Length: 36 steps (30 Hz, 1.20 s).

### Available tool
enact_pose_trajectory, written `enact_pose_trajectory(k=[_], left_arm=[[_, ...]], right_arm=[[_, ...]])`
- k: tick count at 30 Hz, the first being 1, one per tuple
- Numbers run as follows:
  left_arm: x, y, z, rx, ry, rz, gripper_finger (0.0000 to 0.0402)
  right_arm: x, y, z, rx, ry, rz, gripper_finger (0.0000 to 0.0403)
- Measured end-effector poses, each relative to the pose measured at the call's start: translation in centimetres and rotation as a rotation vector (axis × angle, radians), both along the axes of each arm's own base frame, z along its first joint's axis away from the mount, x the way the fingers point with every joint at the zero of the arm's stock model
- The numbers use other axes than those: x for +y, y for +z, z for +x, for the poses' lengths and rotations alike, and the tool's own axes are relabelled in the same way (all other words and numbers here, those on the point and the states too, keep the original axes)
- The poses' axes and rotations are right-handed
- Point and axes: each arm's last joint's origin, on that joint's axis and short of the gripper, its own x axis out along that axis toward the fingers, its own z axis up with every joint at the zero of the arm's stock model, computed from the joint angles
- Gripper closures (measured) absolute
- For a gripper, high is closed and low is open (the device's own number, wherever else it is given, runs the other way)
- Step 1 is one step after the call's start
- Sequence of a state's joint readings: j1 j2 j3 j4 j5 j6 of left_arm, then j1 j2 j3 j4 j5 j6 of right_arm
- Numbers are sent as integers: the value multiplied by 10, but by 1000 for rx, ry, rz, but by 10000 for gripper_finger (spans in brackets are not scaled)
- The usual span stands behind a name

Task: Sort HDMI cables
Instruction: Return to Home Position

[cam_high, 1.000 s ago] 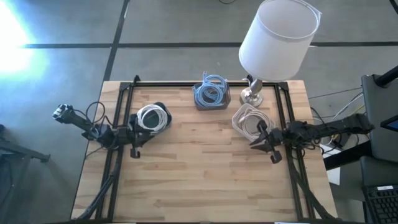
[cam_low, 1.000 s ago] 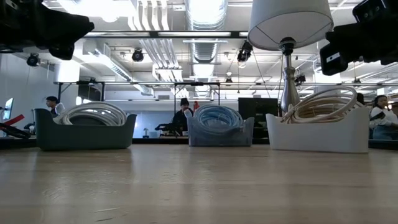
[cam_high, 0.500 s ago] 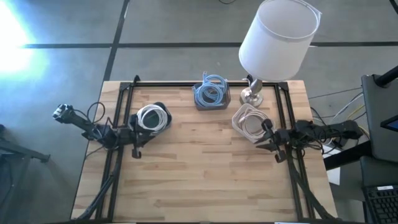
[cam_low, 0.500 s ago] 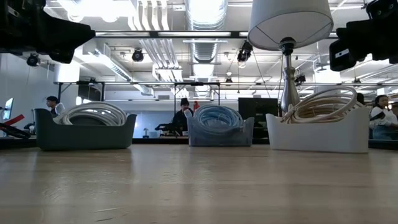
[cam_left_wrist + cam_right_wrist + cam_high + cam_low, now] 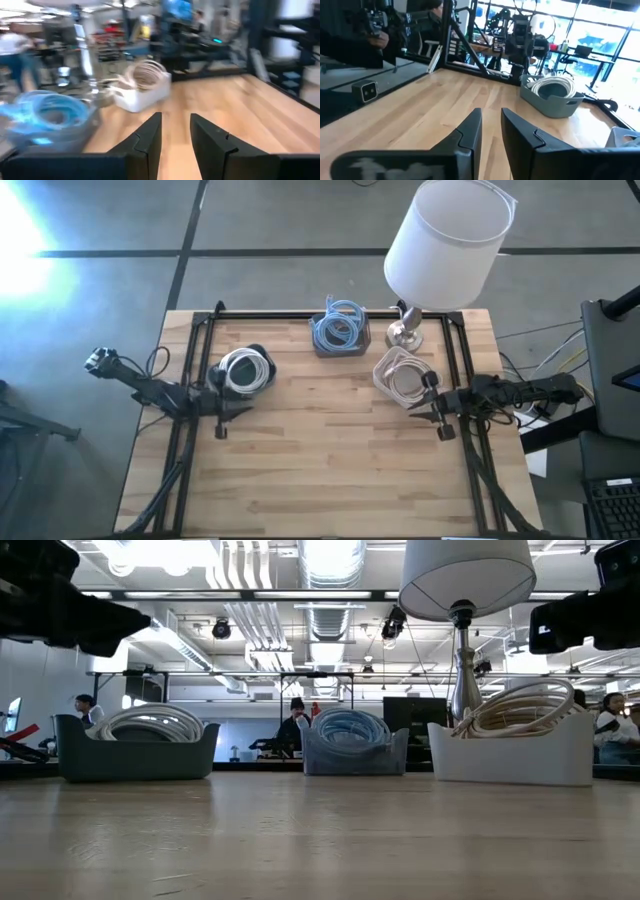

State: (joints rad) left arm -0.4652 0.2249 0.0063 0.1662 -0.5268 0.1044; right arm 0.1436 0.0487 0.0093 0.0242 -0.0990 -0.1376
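The HDMI cables lie coiled in three bins along the far half of the table. White coils (image 5: 245, 369) fill a dark grey bin (image 5: 135, 758), light blue coils (image 5: 338, 330) a blue-grey bin (image 5: 355, 753), and beige coils (image 5: 402, 378) a white bin (image 5: 510, 758). My left gripper (image 5: 222, 412) hovers just near of the grey bin, shut and empty, with a narrow slit between its fingers (image 5: 150, 137). My right gripper (image 5: 436, 416) hovers beside the white bin's near right corner, also shut and empty. The right wrist view shows the white coils (image 5: 552, 84) across the table.
A lamp with a white shade (image 5: 450, 235) stands on its metal base (image 5: 405, 332) just behind the white bin. Black frame rails (image 5: 190, 380) run along both table sides. The near half of the wooden table (image 5: 330, 470) is bare. People sit in the room beyond.
My right arm has barely moved and is still beside the white bin. My left arm has sunk a little lower beside the grey bin. The coils and bins have stayed where they were.
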Motion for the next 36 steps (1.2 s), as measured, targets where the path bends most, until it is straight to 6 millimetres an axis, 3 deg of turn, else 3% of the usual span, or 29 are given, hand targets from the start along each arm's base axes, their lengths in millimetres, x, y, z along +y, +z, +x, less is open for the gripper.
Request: enact_pose_trajectory(k=[8, 20, 27, 32, 36], left_arm=[[-6, -4, -1, 40, -233, 106, 296], [-6, -11, -1, 106, -229, 75, 296], [-2, -10, -1, 98, -84, -3, 296], [-1, -10, -1, 99, -78, 5, 296], [-1, -10, -1, 100, -78, 5, 296]], right_arm=[[0, 0, 0, -6, 1, -15, 323], [0, 0, 0, -8, 1, -19, 339], [0, 0, 0, -14, 2, -46, 330], [0, 0, 0, -46, 4, -171, 322], [0, 0, 0, -34, 4, -124, 318]])
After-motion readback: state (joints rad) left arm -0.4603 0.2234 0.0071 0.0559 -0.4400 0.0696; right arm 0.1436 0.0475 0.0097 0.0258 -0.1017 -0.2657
